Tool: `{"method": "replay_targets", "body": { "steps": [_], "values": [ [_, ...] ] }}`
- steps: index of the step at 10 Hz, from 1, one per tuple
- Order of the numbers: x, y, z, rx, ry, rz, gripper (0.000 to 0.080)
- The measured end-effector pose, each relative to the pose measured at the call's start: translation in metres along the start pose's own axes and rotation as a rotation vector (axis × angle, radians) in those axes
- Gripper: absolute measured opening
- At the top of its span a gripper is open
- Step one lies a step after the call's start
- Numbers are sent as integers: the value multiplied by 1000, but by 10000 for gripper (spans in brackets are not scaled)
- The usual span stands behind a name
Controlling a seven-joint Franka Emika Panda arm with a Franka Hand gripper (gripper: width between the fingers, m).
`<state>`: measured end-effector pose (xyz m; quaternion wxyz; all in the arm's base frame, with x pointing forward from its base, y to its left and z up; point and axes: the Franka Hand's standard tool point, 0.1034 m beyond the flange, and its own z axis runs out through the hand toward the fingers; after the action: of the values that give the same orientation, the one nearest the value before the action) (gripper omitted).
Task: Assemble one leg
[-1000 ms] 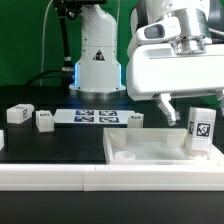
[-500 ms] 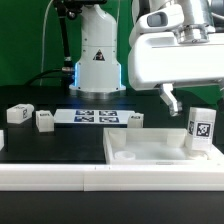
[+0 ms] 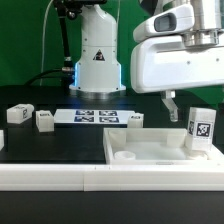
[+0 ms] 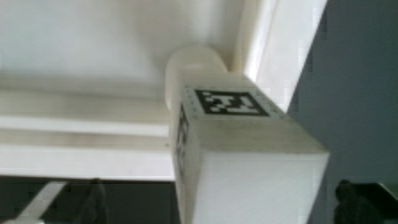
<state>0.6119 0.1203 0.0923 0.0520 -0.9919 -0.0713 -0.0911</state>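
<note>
The leg [image 3: 201, 128] is a white post with a square tag. It stands upright at the corner of the large white tray-like part [image 3: 150, 152], on the exterior view's right. My gripper [image 3: 192, 108] is at its upper end, open, with one dark finger [image 3: 170, 105] showing beside the leg's top. In the wrist view the leg [image 4: 240, 140] runs between my gripper's [image 4: 210, 205] two dark fingers [image 4: 54, 200]. There are gaps on both sides, so nothing is gripped. Its far end meets the tray-like part's corner [image 4: 107, 60].
Three more white tagged legs lie on the black table at the exterior view's left and middle [image 3: 18, 114] [image 3: 44, 120] [image 3: 134, 119]. The marker board [image 3: 95, 117] lies between them. The robot's white base [image 3: 98, 60] stands behind.
My gripper has turned in place. The leg has stayed upright in the same spot.
</note>
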Motion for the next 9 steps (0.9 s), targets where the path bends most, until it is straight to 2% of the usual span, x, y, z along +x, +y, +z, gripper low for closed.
{"method": "replay_targets", "body": {
  "steps": [1, 2, 6, 7, 8, 9],
  "values": [
    [0, 2, 0, 2, -34, 3, 649],
    [-9, 2, 1, 11, -122, 7, 649],
    [-9, -5, 5, 10, -118, 30, 649],
    [-9, -5, 5, 10, -119, 30, 546],
    [-9, -5, 5, 10, -119, 30, 386],
    [-9, -5, 5, 9, -118, 31, 386]
  ]
}}
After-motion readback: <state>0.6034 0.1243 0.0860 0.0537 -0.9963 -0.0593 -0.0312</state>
